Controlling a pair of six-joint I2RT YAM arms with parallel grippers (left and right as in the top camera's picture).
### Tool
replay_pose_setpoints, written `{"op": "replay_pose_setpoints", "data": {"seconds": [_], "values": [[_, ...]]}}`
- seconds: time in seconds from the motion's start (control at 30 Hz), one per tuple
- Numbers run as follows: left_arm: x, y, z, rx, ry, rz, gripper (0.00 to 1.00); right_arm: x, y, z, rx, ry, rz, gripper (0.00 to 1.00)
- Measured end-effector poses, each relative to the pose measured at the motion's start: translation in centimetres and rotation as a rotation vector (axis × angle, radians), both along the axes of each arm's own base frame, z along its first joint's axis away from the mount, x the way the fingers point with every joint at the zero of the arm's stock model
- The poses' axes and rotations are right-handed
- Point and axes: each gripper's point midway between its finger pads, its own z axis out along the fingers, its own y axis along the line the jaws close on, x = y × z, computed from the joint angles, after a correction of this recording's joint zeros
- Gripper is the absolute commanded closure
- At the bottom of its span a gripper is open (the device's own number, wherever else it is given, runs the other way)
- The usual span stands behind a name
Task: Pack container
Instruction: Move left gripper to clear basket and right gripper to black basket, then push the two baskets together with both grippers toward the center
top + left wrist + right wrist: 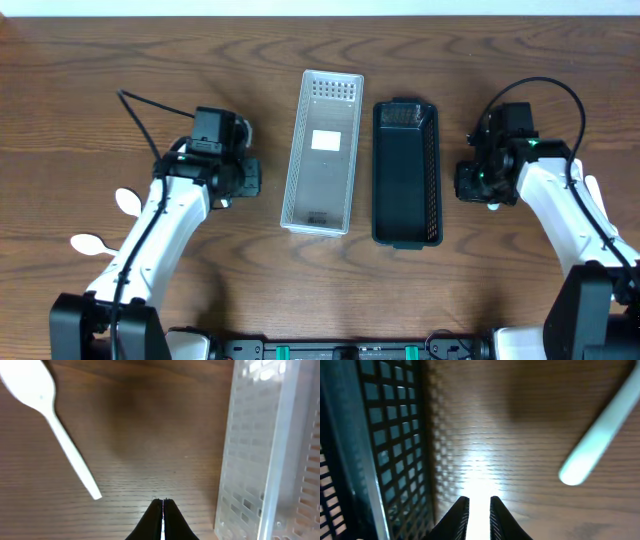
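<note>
A white perforated container (pixel 322 150) and a black mesh container (pixel 405 172) lie side by side mid-table, both empty. My left gripper (pixel 243 176) is left of the white container, shut and empty, well above the wood (pixel 162 502). The white container's wall (pixel 270 460) is to its right and a white spoon (pixel 50 415) lies to its upper left. My right gripper (pixel 472 182) is right of the black container. Its jaws (pixel 479 500) are nearly shut with a narrow gap and hold nothing. The black wall (pixel 375 445) is at its left.
Two white spoons (pixel 127 200) (pixel 88 243) lie at the left, partly under the left arm. A white utensil handle (pixel 600 435) lies right of the right gripper; a bit of it shows by the right arm in the overhead view (pixel 592 190).
</note>
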Motion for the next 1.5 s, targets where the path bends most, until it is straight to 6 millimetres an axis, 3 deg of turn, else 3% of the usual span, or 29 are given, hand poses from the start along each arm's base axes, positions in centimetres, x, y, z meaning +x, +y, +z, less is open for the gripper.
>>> {"op": "replay_pose_setpoints", "data": {"seconds": [0.37, 1.1, 1.5], "values": [[-0.4, -1.0, -0.4, -0.004, 0.017, -0.031, 0.94, 0.3, 2.2, -0.3, 0.127, 0.005, 0.029, 0.8], [-1.4, -1.4, -1.2, -0.021, 0.069, -0.045, 0.94, 0.2, 4.3, -0.1, 0.156, -0.002, 0.087, 0.8], [-2.3, -2.1, -1.6, -0.062, 0.114, -0.06, 0.94, 0.3, 4.5, -0.1, 0.158, -0.008, 0.093, 0.8]]}}
